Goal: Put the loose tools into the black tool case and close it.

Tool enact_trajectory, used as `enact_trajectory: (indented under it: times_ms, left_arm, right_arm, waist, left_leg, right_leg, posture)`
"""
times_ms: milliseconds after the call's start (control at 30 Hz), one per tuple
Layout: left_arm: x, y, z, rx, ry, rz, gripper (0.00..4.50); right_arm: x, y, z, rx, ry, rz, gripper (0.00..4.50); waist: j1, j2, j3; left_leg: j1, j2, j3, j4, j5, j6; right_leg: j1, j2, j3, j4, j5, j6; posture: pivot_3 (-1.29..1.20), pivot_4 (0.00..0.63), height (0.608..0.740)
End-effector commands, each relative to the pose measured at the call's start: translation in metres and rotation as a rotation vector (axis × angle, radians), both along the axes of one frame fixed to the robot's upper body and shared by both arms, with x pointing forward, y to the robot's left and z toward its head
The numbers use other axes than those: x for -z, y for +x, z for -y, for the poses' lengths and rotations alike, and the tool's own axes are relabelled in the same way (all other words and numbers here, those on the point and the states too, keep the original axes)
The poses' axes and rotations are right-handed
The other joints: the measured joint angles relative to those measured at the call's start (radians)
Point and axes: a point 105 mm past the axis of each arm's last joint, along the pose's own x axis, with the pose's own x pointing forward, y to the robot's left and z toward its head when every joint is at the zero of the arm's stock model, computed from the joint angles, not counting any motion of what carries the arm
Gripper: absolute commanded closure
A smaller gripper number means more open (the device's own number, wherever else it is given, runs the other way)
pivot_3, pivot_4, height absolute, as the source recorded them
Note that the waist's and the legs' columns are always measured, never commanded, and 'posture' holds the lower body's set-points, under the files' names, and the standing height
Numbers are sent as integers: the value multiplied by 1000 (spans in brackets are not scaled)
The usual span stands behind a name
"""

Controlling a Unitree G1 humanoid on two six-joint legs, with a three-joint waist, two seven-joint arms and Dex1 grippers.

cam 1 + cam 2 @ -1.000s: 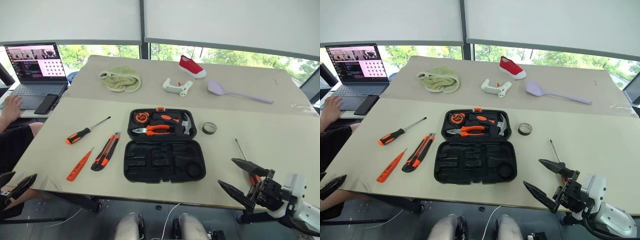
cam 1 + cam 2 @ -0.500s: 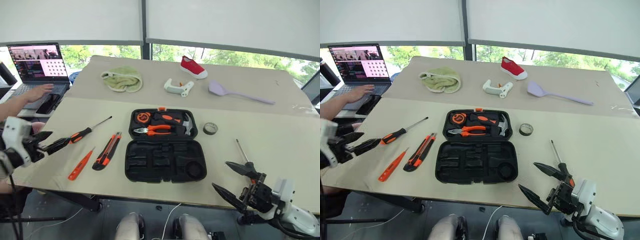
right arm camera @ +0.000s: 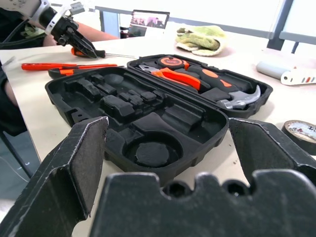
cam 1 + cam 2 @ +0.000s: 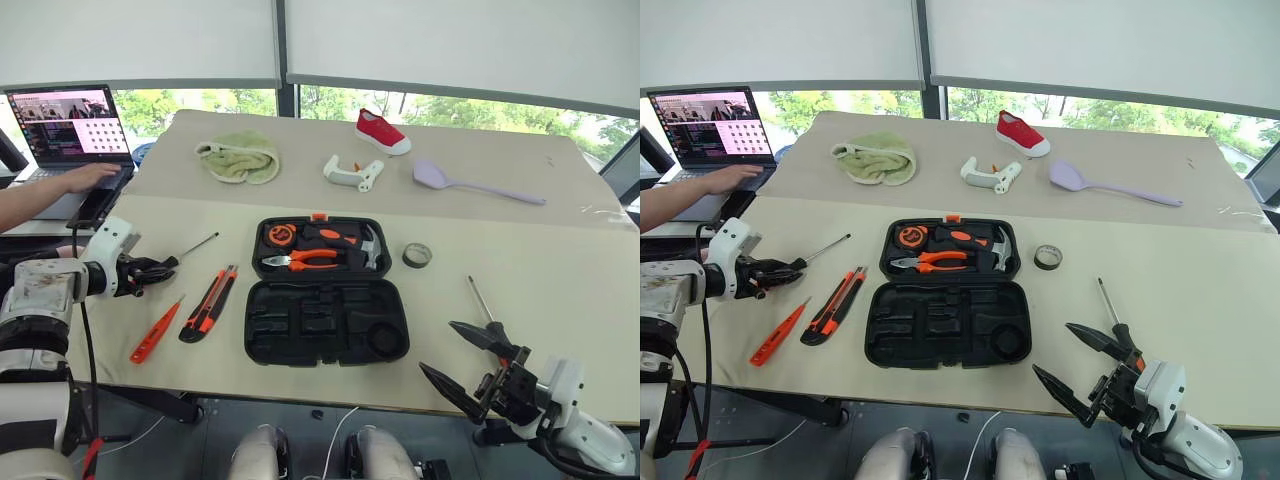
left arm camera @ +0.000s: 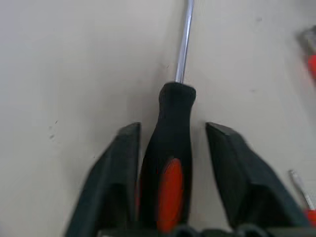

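Observation:
The black tool case (image 4: 327,322) lies open mid-table; its far half holds pliers, a hammer and a tape measure, its near half is empty. My left gripper (image 4: 158,266) reaches the orange-and-black screwdriver (image 4: 200,245) left of the case. In the left wrist view its fingers (image 5: 123,148) straddle the handle (image 5: 173,148), with a gap on one side. A slim orange screwdriver (image 4: 155,332) and a utility knife (image 4: 210,303) lie beside it. The tape roll (image 4: 418,255) sits right of the case. My right gripper (image 4: 437,347) hangs open at the front right, over a second screwdriver (image 4: 480,300).
On the far table lie a green cloth (image 4: 240,158), a white gadget (image 4: 353,173), a red shoe (image 4: 382,132) and a lilac spatula (image 4: 470,183). At the left, a person's hand (image 4: 90,175) rests on a laptop (image 4: 70,125).
My left arm swung up from the table's front-left edge to the screwdriver, and its fingers narrowed around the handle. The right gripper shifted a little to the left. The person's hand moved onto the laptop.

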Motion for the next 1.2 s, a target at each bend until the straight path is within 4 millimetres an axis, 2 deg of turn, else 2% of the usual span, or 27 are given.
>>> enact_trajectory:
  times_ms: [33,133,167,233,300,367,400,500,633,767,867,967,1200]
  left_arm:
    - [-23,4,2,75,-13,122,3781]
    - [-63,2,20,250,-94,323,3804]
    - [-73,-3,32,365,-72,351,3804]
    - [-81,-10,54,535,-56,348,3804]
    - [-86,-14,87,687,-74,322,3804]
    - [-82,-19,118,822,-39,282,3804]
    - [-81,-21,124,853,-26,271,3804]
    - [-54,-29,166,986,49,185,3804]
    - [-34,-28,197,1003,82,136,3804]
    - [-22,-22,211,986,149,133,3804]
    - [-14,-12,214,930,208,130,3804]
    - [-14,-7,217,904,212,140,3804]
    - [-12,-18,225,989,198,138,3804]
  right_arm:
    - [-15,-1,-5,0,-6,44,0]
    - [-27,4,-1,20,6,73,0]
    - [-34,7,4,30,0,93,0]
    - [-43,10,10,36,-6,108,0]
    - [-39,9,12,7,-42,86,0]
    - [-35,7,13,-20,-70,54,0]
    - [-34,7,14,-25,-76,48,0]
    - [-32,6,14,-62,-55,-20,0]
    - [-28,6,11,-98,-69,-62,0]
    - [-25,6,12,-95,-74,-67,0]
    - [-23,5,13,-86,-75,-66,0]
    - [-22,4,13,-76,-74,-64,0]
    - [-22,3,13,-57,-29,-69,0]
  waist:
    - [0,0,0]
    - [1,-2,1]
    - [0,-3,2]
    - [0,-3,2]
    - [7,-3,2]
    - [17,-3,2]
    - [19,-2,2]
    - [14,-2,2]
    - [8,-2,2]
    - [3,-2,2]
    - [9,-2,2]
    - [13,-2,2]
    - [12,-2,2]
  left_leg:
    - [0,0,0,0,0,0]
    - [0,0,0,1,0,1]
    - [-1,1,-1,1,0,1]
    - [-5,2,-1,6,0,0]
    - [-7,2,-3,12,0,1]
    - [-7,1,-3,13,0,7]
    - [-7,0,-3,13,-1,13]
    - [-8,0,-3,14,-2,17]
    - [-7,-1,-3,14,-1,17]
    - [-7,0,-3,15,-1,17]
    - [-7,-1,-3,15,-1,17]
    - [-7,-1,-3,15,-2,18]
    - [-7,0,-4,16,-2,18]
  right_leg:
    - [0,0,0,0,0,0]
    - [0,0,0,0,0,0]
    - [0,0,-1,0,0,0]
    - [-2,0,-2,1,0,-1]
    - [-1,0,-3,3,0,0]
    - [0,-1,-4,3,-1,1]
    - [1,-1,-3,3,-1,2]
    - [1,0,-2,4,-1,3]
    - [1,1,1,6,-1,3]
    - [0,2,2,6,-2,3]
    - [0,1,1,6,-2,3]
    - [0,1,1,6,-2,3]
    - [0,1,2,6,-2,3]
  posture:
    - [0,150,736]
    - [0,150,736]
    - [0,150,736]
    - [0,150,736]
    - [0,150,736]
    - [0,150,736]
    - [0,150,736]
    - [0,150,736]
    - [0,150,736]
    - [0,150,736]
    - [0,150,736]
    - [0,150,736]
    - [0,150,736]
